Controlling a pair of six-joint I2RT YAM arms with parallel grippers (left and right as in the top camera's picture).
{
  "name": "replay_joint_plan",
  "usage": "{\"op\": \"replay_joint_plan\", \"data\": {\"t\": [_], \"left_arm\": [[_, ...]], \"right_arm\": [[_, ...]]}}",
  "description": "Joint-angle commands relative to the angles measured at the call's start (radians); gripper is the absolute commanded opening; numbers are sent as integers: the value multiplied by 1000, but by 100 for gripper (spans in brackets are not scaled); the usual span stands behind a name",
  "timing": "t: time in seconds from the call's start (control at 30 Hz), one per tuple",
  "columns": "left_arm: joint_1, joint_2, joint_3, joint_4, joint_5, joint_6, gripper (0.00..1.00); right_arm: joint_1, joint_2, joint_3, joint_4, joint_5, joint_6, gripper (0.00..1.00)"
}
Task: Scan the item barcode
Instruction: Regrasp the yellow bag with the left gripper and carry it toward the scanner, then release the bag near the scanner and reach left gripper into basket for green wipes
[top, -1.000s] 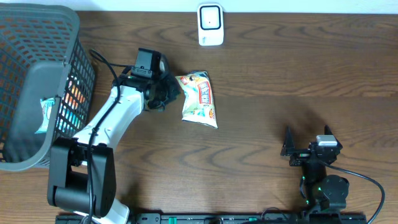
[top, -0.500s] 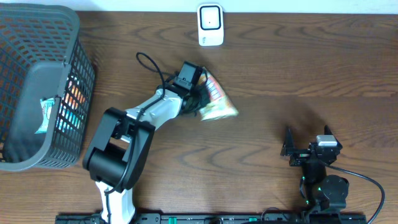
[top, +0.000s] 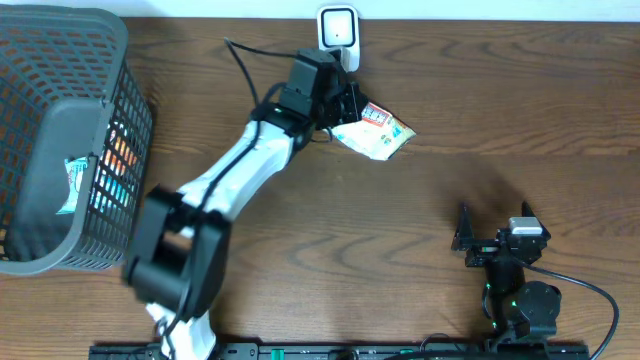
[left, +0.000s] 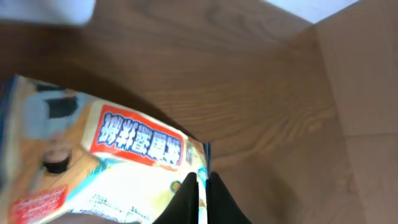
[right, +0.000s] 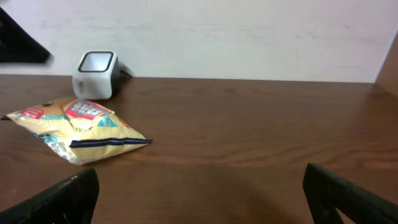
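Dark wood-grain table before a pale wall, seen from above and from both wrists. A white scanner stands at the far edge, and a basket holding other packets is at the left. The snack bag is shown just beside the scanner, on its near right side, not in front of its window. The left pincer is shut and empty above the bag. The right pincer stands apart, parked well away and holding nothing.

The bag rests on the table. Only its printed front is visible; no barcode is seen.

Probable failures:
- The bag may slip, since it is not pinched and lies loose on the table.
- The scan may miss if the code lies on the hidden face or is carried past the window.
- The scanner may be knocked, as the left arm's wrist and cable pass close by it.
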Motion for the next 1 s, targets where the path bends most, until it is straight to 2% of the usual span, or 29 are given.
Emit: {"op": "replay_joint_plan", "data": {"t": [0.0,0.07,0.2,0.27,0.33,0.47,0.5,0.67,0.87,0.97], "left_arm": [[44,-200,23,-79,-129,109,8],[77,-300,23,-142,-238,181,17],[183,-481,23,-247,-501,314,47],[280,-566,23,-280,-634,337,55],[402,-623,23,-299,-711,338,58],[655,-666,23,-316,-721,337,63],[778,-661,23,-328,-713,337,68],[1026,-596,21,-389,-678,337,69],[1153,-472,21,-526,-576,350,69],[1159,-400,21,-603,-449,515,69]], "right_arm": [[-2,-2,-2,-5,1,14,99],[-2,-2,-2,-5,1,14,99],[-2,-2,-2,-5,0,14,99],[-2,-2,-2,-5,1,14,99],[-2,-2,-2,-5,1,14,99],[-2,-2,-2,-5,1,14,99],[-2,-2,-2,-5,1,14,99],[-2,-2,-2,-5,1,14,99],[-2,-2,-2,-5,1,14,99],[-2,-2,-2,-5,1,14,99]]}}
